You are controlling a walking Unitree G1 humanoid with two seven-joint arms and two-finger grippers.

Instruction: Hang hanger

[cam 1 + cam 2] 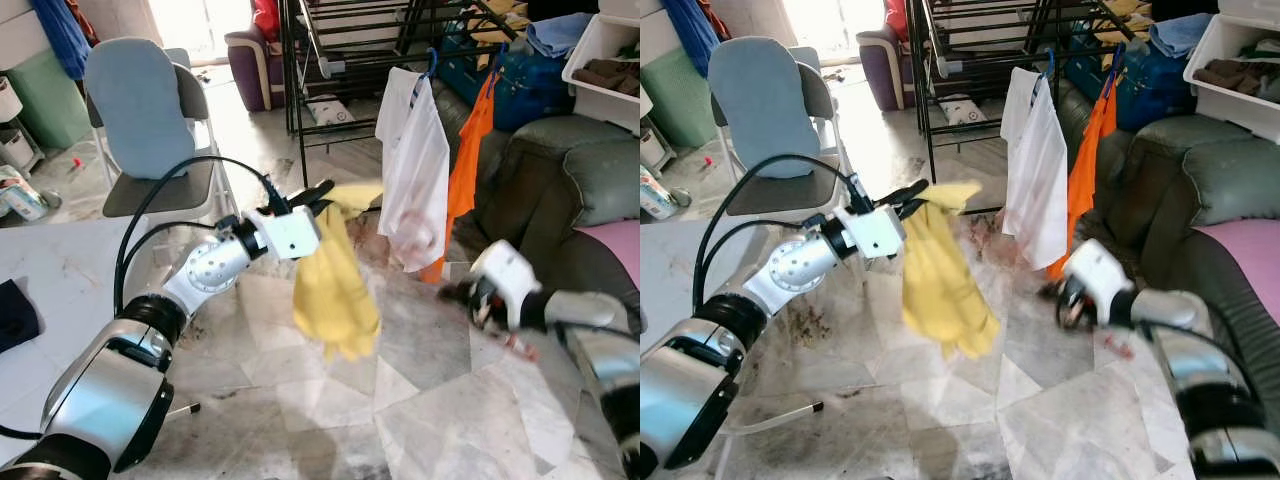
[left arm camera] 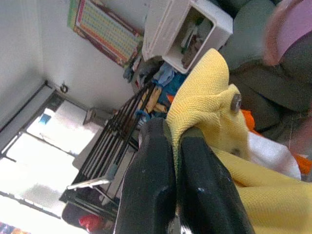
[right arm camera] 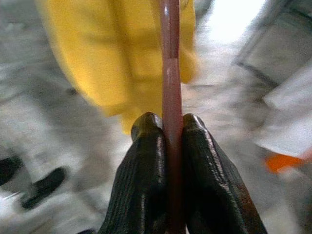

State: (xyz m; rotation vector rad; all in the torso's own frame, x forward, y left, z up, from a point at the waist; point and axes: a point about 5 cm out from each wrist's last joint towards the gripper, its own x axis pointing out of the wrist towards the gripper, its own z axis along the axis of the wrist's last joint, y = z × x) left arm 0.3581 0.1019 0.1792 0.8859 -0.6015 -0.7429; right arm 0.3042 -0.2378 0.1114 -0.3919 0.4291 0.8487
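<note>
I note the left pincer (image 1: 318,192) clenched on a hanging yellow knit garment (image 1: 335,295); the right pincer (image 3: 168,127) grasps a thin reddish-brown hanger bar (image 3: 170,73) (blurred).

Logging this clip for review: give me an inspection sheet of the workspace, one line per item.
Surface: marble floor, stained.
Job's things: yellow garment hanging from left tool; reddish hanger in right tool; drying rack holding white shirt and orange garment.
Clutter: bin of clothes.
Grippers: both tools shut on their loads.
Cables: black cable looping over left arm.
Surroundings: folding chair, grey sofa.
</note>
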